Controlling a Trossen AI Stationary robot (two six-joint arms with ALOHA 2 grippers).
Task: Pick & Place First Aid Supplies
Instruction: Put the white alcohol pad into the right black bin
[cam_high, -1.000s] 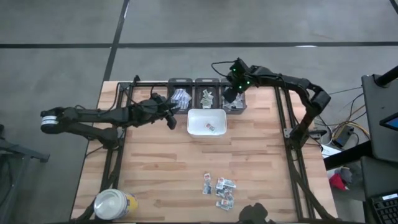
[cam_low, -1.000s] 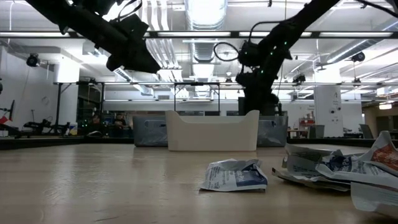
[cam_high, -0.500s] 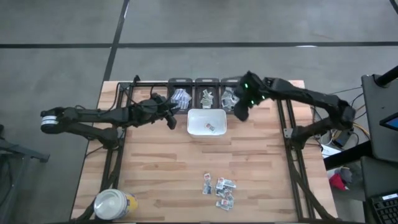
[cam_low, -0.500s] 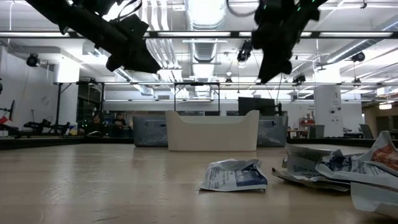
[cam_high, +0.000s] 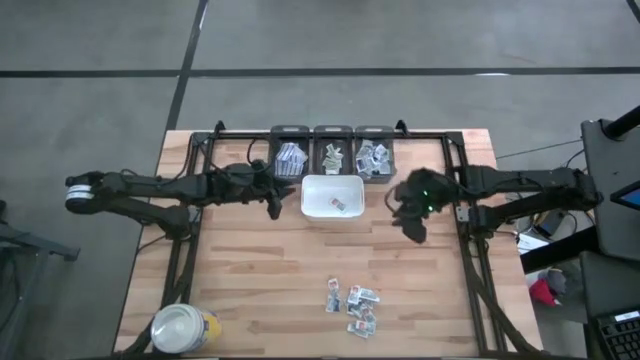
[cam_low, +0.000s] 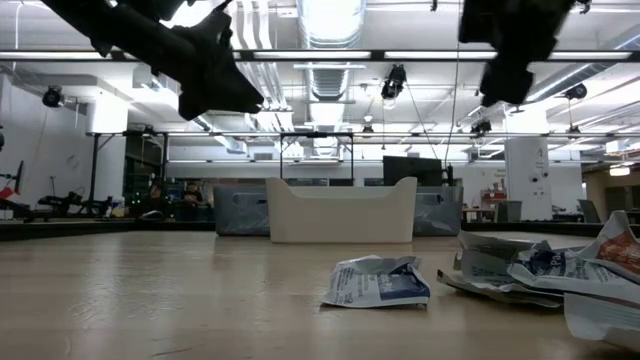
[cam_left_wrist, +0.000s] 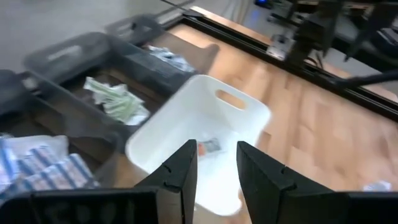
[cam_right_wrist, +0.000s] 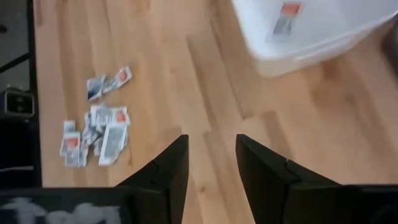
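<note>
The first aid supplies (cam_high: 355, 305) lie in a loose pile of small white packets on the table's near part, also seen in the right wrist view (cam_right_wrist: 93, 134) and the low view (cam_low: 380, 282). One packet (cam_left_wrist: 209, 146) lies inside the white tray (cam_high: 318, 196). My left gripper (cam_high: 272, 197) hovers open just left of the tray, its fingers (cam_left_wrist: 180, 174) empty. My right gripper (cam_high: 413, 222) hovers open to the right of the tray, high above the wood, with nothing between its fingers (cam_right_wrist: 168, 177).
Three grey bins (cam_high: 332, 155) holding packets stand in a row at the far edge behind the tray. A yellow jar with a white lid (cam_high: 183, 328) stands at the near left corner. A dark frame rail (cam_high: 455, 190) runs along the right side.
My right gripper has swung away from the rightmost grey bin toward the table's near and right edges, rising as it went, and now hangs beside the tray's right side. My left gripper has turned a little in place.
</note>
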